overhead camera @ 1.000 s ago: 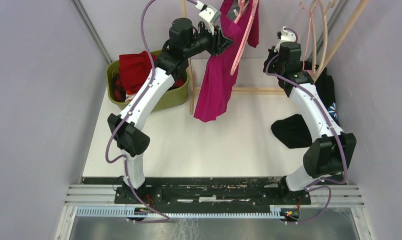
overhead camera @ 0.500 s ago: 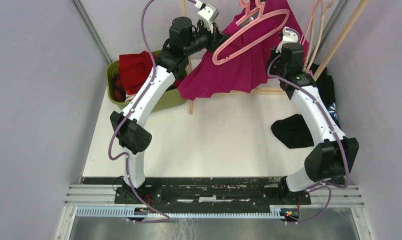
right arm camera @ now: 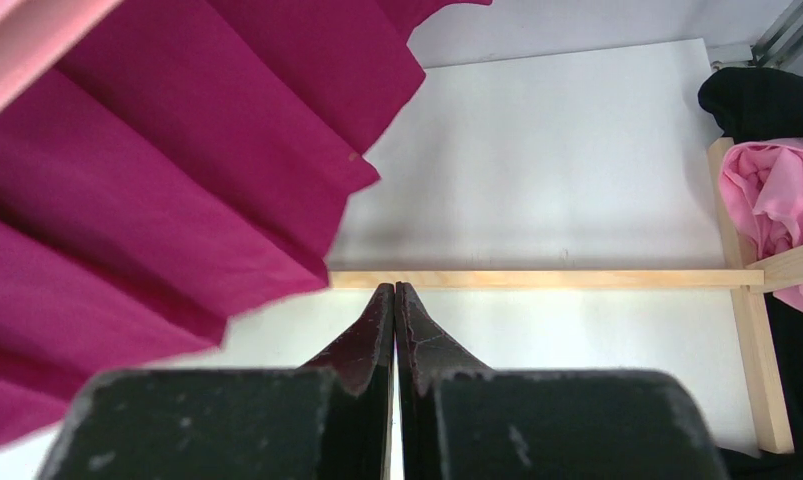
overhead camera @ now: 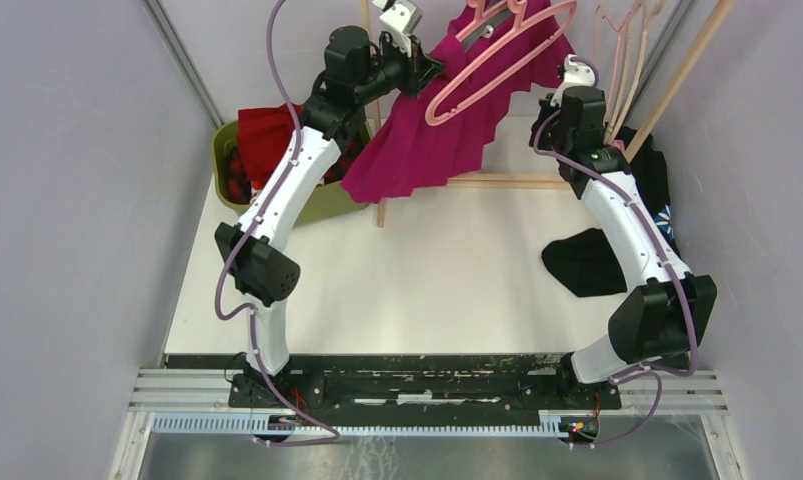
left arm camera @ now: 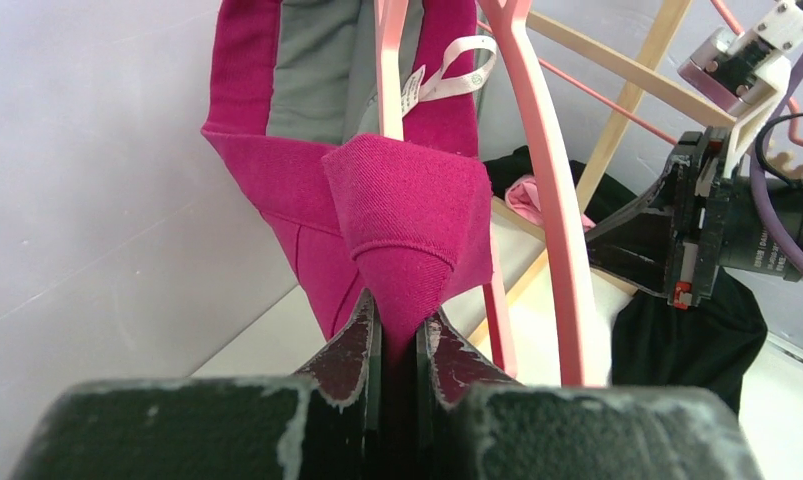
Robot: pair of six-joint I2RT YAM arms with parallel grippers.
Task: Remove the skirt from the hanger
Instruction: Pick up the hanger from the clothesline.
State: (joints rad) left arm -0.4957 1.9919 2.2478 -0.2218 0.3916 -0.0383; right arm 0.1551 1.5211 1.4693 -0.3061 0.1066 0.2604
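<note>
The magenta pleated skirt (overhead camera: 427, 140) fans out below a tilted pink hanger (overhead camera: 497, 55) at the back of the table. My left gripper (overhead camera: 429, 72) is at the skirt's upper left. In the left wrist view that gripper (left arm camera: 402, 305) is shut on a folded piece of the skirt's waistband (left arm camera: 407, 200), with the hanger's arm (left arm camera: 547, 180) just to the right. My right gripper (right arm camera: 394, 290) is shut with nothing in it, beside the skirt's pleats (right arm camera: 157, 170) and apart from them. The hanger's hook is cut off at the top edge.
A green basket (overhead camera: 222, 150) with red clothes stands at the back left. A wooden rack bar (overhead camera: 507, 181) lies across the back. A black garment (overhead camera: 582, 262) lies on the table at the right. More pink hangers (overhead camera: 627, 50) and dark clothes (overhead camera: 657, 170) are at the back right.
The left gripper has shut on the waistband. The skirt, which hung straight down, is now pulled out sideways to the left, and the hanger has swung flat. The right gripper stays shut.
</note>
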